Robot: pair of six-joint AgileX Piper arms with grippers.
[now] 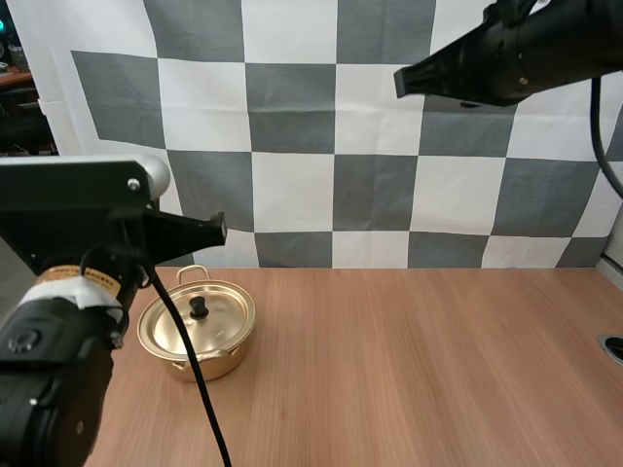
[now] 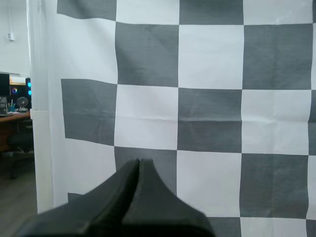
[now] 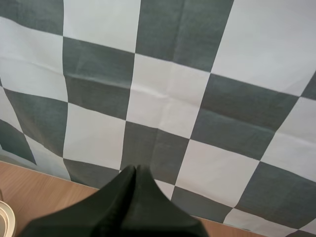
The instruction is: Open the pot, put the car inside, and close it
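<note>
Your left gripper [image 2: 138,162] and right gripper [image 3: 135,169] are both closed on nothing. The pot [image 1: 216,358], its lid [image 1: 216,304] on, sits on the table [image 1: 419,370] at the high view's lower left.

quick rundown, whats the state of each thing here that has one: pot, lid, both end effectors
pot: upright on the table, closed
lid: seated on the pot, knob up
left end effector: shut, holding nothing, up off the table
right end effector: shut, holding nothing, up off the table
</note>
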